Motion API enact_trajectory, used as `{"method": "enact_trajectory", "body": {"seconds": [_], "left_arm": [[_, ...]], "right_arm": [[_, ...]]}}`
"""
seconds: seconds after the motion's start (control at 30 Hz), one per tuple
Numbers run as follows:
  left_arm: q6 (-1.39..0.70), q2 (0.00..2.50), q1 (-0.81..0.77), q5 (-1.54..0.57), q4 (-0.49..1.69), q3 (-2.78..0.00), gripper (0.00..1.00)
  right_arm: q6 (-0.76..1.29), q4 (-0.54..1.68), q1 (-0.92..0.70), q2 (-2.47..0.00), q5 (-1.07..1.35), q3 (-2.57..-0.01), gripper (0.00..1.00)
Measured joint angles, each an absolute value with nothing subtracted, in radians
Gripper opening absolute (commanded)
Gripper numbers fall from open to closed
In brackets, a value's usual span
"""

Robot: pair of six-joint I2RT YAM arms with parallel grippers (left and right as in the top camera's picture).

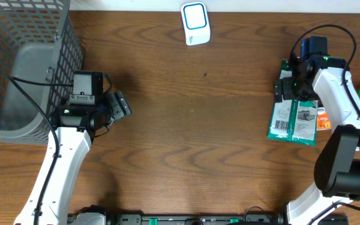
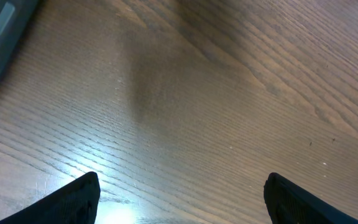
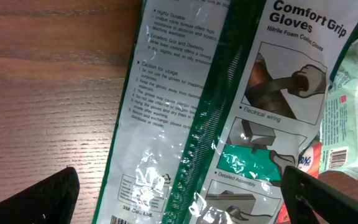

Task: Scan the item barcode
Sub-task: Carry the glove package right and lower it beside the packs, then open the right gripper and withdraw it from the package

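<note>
Right jaws: spread wide, pinching nothing. The right gripper (image 3: 179, 208) hangs just over the glove pack (image 3: 229, 112).
Left jaws: spread wide too, and empty. The left gripper (image 2: 179, 205) is over bare table (image 2: 229, 93), near the basket (image 1: 17, 62).
Glove pack: lies flat on the right side of the table, next to a smaller packet (image 3: 347, 143).
How it will feel: probably light, soft and floppy. The shiny plastic looks slippery.
Where to grab: pinch a long edge, so the fingers do not cover the barcode.
Scanner (image 1: 195, 24): a white and blue box at the far edge, well apart from the pack.
</note>
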State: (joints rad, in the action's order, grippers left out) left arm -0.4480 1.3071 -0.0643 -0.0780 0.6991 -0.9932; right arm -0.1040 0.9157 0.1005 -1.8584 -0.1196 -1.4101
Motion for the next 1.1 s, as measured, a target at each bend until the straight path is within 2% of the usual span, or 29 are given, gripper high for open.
{"method": "enact_trajectory", "body": {"seconds": [1.1], "left_arm": [[-0.448,1.307,-0.064,-0.078,0.699,-0.993,0.85]], "right_arm": [[-0.101,0.916,0.101,-1.858,-0.108,-1.41,0.99]]}}
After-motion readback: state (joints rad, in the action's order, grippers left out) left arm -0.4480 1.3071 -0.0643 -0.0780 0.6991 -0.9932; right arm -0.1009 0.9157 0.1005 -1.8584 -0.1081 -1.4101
